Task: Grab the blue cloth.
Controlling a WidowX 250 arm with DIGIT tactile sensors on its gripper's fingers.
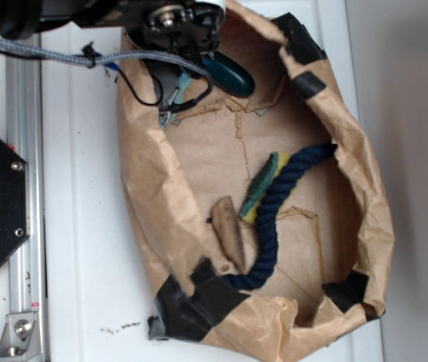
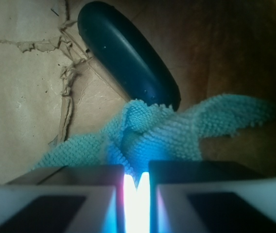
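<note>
Because the workspace is a crumpled brown paper bag point(image 1: 176, 204) standing upright, open at the top, taped at the corners with black tape point(image 1: 191, 302), everything in it lies loose on the paper floor and the arm has to reach in over the top edge. At that top edge the gripper point(image 1: 182, 72) hangs low over the upper left corner of the bag, its cables trailing off to the left. Just beside it lies a dark teal oblong object point(image 1: 229, 74), and a sliver of pale aqua shows beneath the arm in the exterior view.

From the wrist camera the blue cloth point(image 2: 162, 131) is plain: a fuzzy looped rag, bunched in the middle, one lobe spread right and another trailing left, its top fold touching the dark oblong object. The two pads point(image 2: 60, 191) stand nearly closed, only a narrow bright slit between them, and the cloth's near edge runs right up to that slit. It seems a fold is pinched there, though glare hides the contact itself.

Further down the bag, well apart from the claw, lie the navy rope point(image 1: 270, 219), the green-and-yellow sponge point(image 1: 263, 185) touching it, and a brown paper scrap point(image 1: 227, 230).
</note>
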